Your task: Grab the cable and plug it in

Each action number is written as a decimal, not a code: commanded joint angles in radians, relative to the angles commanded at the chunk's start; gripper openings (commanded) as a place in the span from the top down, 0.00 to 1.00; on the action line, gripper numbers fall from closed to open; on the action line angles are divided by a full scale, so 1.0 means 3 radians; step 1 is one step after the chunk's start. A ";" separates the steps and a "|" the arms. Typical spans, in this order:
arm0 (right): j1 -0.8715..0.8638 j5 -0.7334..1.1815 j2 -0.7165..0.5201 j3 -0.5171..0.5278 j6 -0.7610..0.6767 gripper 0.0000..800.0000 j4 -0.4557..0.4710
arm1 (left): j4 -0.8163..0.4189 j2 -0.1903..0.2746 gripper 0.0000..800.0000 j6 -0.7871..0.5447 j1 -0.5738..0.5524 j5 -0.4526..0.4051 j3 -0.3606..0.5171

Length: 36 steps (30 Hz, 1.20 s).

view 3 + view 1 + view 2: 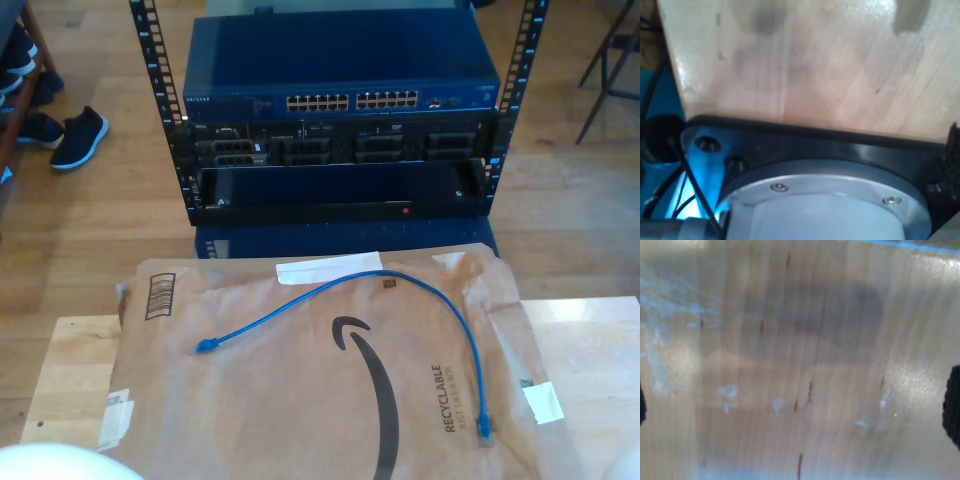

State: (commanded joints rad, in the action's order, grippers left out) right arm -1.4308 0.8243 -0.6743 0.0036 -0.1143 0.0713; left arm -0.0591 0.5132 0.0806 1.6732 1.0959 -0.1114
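cable (400, 283): loose on brown mailer (300, 400), exterior view | tools: state unreadable

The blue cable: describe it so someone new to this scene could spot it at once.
In the exterior view, start at the dark rack of network gear at the top, then drop to the flattened brown paper mailer on the wooden table below it. The thin bright blue cable arcs across that mailer, a small plug at each end. Nothing else on the mailer is blue.
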 joint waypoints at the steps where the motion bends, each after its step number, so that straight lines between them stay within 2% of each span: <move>1: 0.0000 0.0056 -0.0066 -0.0020 0.0000 0.00 0.0000 | -0.0005 0.0015 0.00 0.0000 0.0000 0.0005 -0.0015; 9: 0.0005 0.0619 -0.0240 -0.0394 -0.0051 0.00 -0.0031 | -0.0087 0.0128 0.00 0.0005 0.0000 0.0143 -0.0123; 12: 0.0051 0.0726 -0.0256 -0.0496 -0.0123 0.00 -0.0026 | -0.0092 0.0189 0.00 0.0010 -0.0010 0.0378 -0.0251; 18: 0.0087 0.0742 -0.0256 -0.0706 -0.0199 0.00 -0.0031 | -0.0072 0.0240 0.00 0.0077 -0.0092 0.0910 -0.0711; 21: 0.0189 0.0752 -0.0256 -0.0757 -0.0271 0.00 -0.0036 | -0.0066 0.0240 0.00 0.0455 -0.0481 0.1135 -0.0859; 25: 0.0517 0.0752 -0.0230 -0.0885 -0.0655 0.00 -0.0031 | -0.0066 0.0235 0.00 0.1074 -0.1069 0.1314 -0.0992; 27: 0.0670 0.0752 -0.0225 -0.0956 -0.0854 0.00 -0.0031 | -0.0041 0.0235 0.00 0.1345 -0.1325 0.1335 -0.1038; 31: 0.1141 0.0752 -0.0215 -0.1084 -0.1325 0.00 -0.0031 | 0.0261 0.0210 0.00 0.1790 -0.1775 0.1330 -0.1181; 36: 0.2000 0.0757 -0.0133 -0.1233 -0.2128 0.00 -0.0026 | 0.0532 0.0184 0.00 0.2271 -0.2245 0.1299 -0.1330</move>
State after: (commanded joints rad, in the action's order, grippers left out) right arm -0.8309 1.0514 -0.7142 -0.3661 -0.7526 0.0637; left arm 0.1005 0.5685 0.7618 0.9996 1.4856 -0.5104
